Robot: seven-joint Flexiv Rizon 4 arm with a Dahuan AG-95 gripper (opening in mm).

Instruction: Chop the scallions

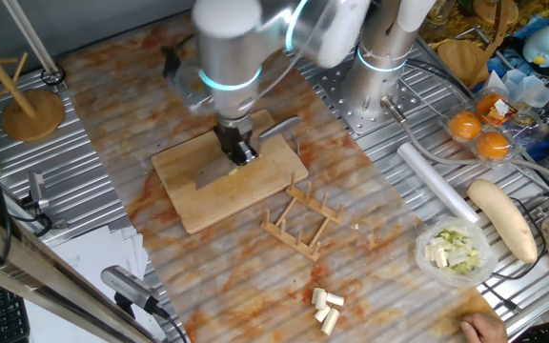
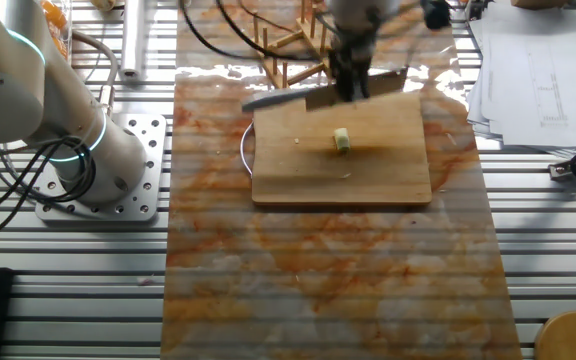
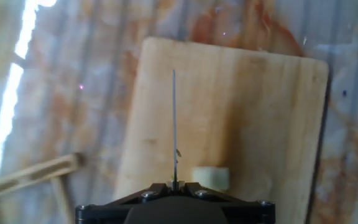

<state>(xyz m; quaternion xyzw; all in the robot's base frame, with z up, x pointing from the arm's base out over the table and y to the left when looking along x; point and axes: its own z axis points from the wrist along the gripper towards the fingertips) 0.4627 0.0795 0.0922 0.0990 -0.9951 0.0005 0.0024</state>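
A short pale cream-green scallion stub (image 2: 342,140) lies near the middle of the wooden cutting board (image 2: 388,175). It also shows in the hand view (image 3: 211,177), just right of the blade. My gripper (image 1: 239,150) is shut on a knife (image 2: 303,98) and holds it over the board. In the hand view the blade (image 3: 174,124) is edge-on, a thin line running out from between my gripper's (image 3: 174,185) fingers. In the other fixed view the knife hangs over the board's far edge, apart from the stub. In the one fixed view my hand hides most of the stub.
A wooden rack (image 1: 303,217) stands just beyond the board. Several cut pale pieces (image 1: 327,307) lie on the mat. A bowl (image 1: 456,250) of chopped pieces, a long cream root (image 1: 503,219), oranges (image 1: 479,133) and a white roll (image 1: 437,181) sit at the right. A wooden stand (image 1: 31,105) is at the left.
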